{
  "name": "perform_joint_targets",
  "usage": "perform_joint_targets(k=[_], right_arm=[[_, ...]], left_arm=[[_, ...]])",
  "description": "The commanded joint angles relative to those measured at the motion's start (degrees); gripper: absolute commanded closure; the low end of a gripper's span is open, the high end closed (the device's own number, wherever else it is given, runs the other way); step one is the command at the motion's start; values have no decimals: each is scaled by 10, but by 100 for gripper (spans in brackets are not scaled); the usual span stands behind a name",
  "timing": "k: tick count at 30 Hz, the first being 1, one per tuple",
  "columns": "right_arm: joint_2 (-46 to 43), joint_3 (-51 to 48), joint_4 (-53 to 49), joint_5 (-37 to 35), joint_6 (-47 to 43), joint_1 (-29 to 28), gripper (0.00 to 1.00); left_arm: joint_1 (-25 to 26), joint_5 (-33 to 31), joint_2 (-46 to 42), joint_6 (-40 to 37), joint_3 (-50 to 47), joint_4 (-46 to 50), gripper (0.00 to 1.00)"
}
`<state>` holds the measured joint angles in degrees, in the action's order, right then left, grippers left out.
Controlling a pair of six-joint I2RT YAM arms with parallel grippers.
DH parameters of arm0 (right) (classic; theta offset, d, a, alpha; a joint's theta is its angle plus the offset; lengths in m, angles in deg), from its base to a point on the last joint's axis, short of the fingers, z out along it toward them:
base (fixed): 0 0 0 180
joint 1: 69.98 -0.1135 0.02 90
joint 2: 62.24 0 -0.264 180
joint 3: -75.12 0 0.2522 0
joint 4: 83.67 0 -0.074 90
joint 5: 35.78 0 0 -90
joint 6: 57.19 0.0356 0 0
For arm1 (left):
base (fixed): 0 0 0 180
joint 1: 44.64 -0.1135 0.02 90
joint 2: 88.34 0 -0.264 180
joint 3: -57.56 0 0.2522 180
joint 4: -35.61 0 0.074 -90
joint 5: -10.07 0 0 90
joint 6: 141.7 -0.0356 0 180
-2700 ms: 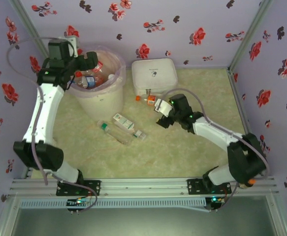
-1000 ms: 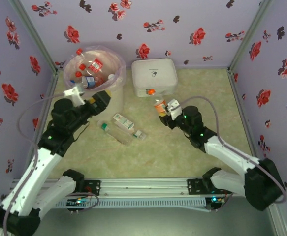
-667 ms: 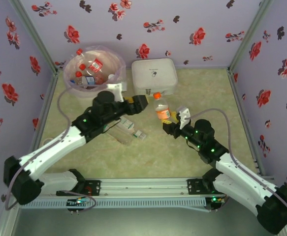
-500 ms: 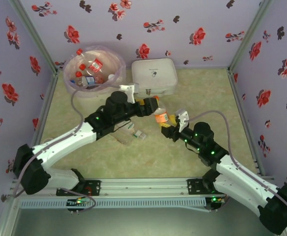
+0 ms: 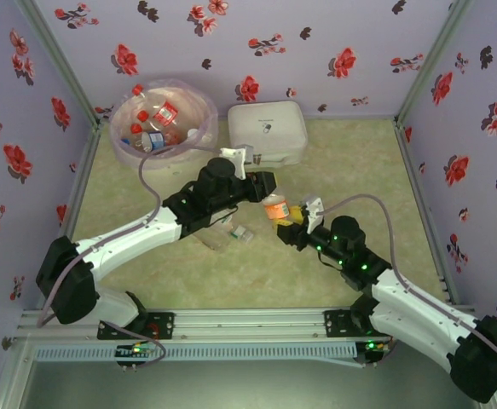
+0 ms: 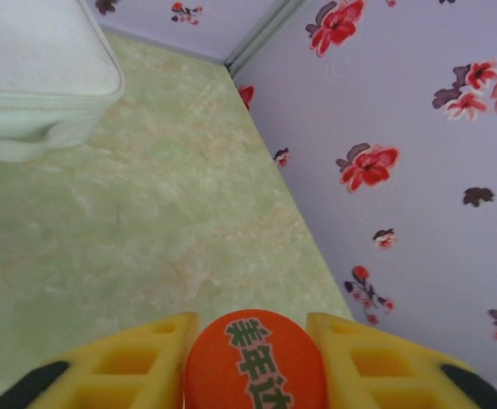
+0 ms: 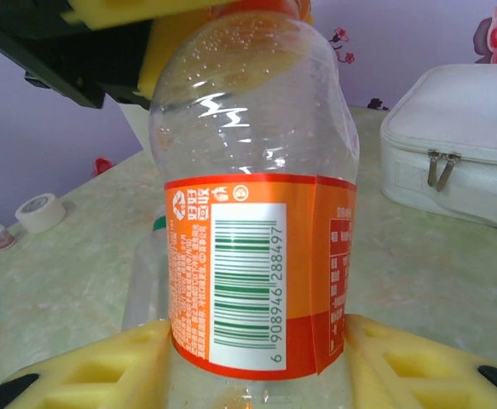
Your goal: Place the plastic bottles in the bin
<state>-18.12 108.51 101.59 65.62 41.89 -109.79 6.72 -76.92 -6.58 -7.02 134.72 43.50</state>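
The left fingers have just closed on the orange cap of the bottle. The right fingers clamp its base. Handover toward the bin begins.

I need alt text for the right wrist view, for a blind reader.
A clear plastic bottle with an orange label stands between the fingers of the right gripper; the left gripper clamps its cap above. A white zipped case lies behind.
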Motion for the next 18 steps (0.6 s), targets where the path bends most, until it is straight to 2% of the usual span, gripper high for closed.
perform_joint_targets(k=[1,3,5,6,8,10,12,14,18], right_arm=[[10,-2,43,0,13,-6,86],[10,-2,41,1,19,-6,86],[1,-5,36,-2,19,-6,82],[-4,-8,36,-8,19,-6,73],[-18,-14,28,-13,14,-6,40],[-29,-15,16,-17,10,-6,22],[-48,-20,11,-32,13,-6,9],[-74,-29,5,-54,12,-6,1],[-118,-34,-37,-64,-4,-6,0]], left_arm=[[1,2,-6,-12,24,4,76],[-1,1,-5,-16,28,9,82],[-6,2,-7,-23,37,17,87],[-8,2,-6,-26,41,20,89],[-16,8,-10,-31,50,24,93],[-28,20,-15,-32,55,21,96],[-47,32,-27,-27,56,17,100],[-69,46,-41,-23,61,12,100],[-100,63,-56,-41,101,44,100]])
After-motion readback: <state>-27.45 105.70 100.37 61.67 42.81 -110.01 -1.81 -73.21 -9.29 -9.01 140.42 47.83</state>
